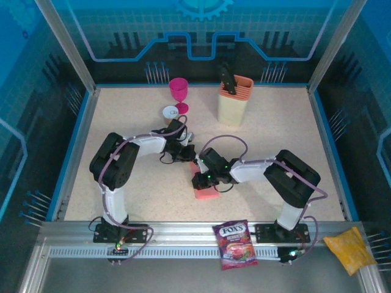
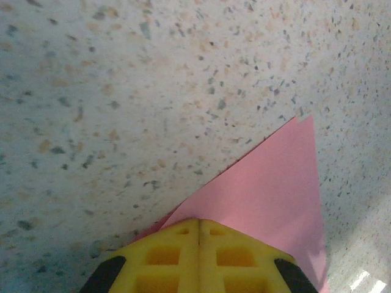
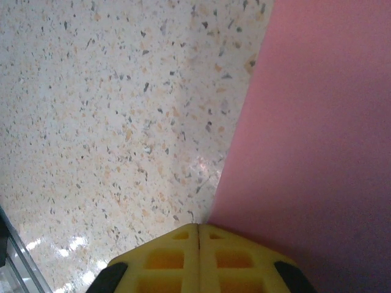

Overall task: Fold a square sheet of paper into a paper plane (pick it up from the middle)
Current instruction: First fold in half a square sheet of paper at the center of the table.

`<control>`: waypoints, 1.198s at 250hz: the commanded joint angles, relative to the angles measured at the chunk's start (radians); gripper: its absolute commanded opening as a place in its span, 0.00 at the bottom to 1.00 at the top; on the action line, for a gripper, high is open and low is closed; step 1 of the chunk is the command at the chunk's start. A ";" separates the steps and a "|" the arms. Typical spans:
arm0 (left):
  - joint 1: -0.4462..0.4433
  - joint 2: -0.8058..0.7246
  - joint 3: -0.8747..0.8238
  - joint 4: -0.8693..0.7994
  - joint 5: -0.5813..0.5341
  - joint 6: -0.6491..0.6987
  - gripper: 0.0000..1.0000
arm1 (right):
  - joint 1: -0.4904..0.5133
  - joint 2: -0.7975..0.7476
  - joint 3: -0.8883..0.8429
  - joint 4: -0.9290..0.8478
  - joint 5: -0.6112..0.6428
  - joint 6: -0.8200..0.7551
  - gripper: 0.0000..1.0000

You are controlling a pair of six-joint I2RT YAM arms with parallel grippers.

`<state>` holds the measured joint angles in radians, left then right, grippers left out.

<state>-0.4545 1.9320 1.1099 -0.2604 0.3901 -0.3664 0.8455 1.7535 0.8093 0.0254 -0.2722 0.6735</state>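
Observation:
The salmon-pink sheet of paper (image 1: 208, 191) lies flat on the speckled table in the middle, partly under both wrists. In the left wrist view the paper (image 2: 269, 189) is folded to a narrow point, with a second layer's edge showing along its left side. My left gripper (image 2: 198, 221) is shut, its yellow tips resting on the folded paper's pointed end. My right gripper (image 3: 198, 226) is shut too, its tips down at the left edge of the paper (image 3: 317, 140). From above, the left gripper (image 1: 190, 156) and right gripper (image 1: 198, 182) sit close together over the sheet.
A magenta goblet (image 1: 179, 91) and a small round cup (image 1: 171, 114) stand at the back. A beige knife block (image 1: 235, 101) is at the back right. A purple candy bag (image 1: 235, 244) and a yellow bag (image 1: 349, 249) lie on the front rail. Blue walls ring the table.

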 commanded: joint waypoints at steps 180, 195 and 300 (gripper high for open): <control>-0.014 0.059 -0.010 -0.092 -0.079 0.000 0.00 | 0.108 -0.066 -0.100 -0.176 -0.046 -0.130 0.00; -0.011 0.059 -0.010 -0.092 -0.081 -0.002 0.00 | 0.113 -0.068 -0.114 -0.173 -0.046 -0.129 0.00; -0.010 0.062 -0.018 -0.091 -0.086 -0.011 0.00 | 0.184 -0.118 -0.206 -0.180 -0.045 -0.122 0.00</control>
<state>-0.4690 1.9320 1.1141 -0.3073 0.4126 -0.3672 0.9630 1.6337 0.6788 0.0284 -0.2382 0.5560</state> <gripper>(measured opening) 0.064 0.049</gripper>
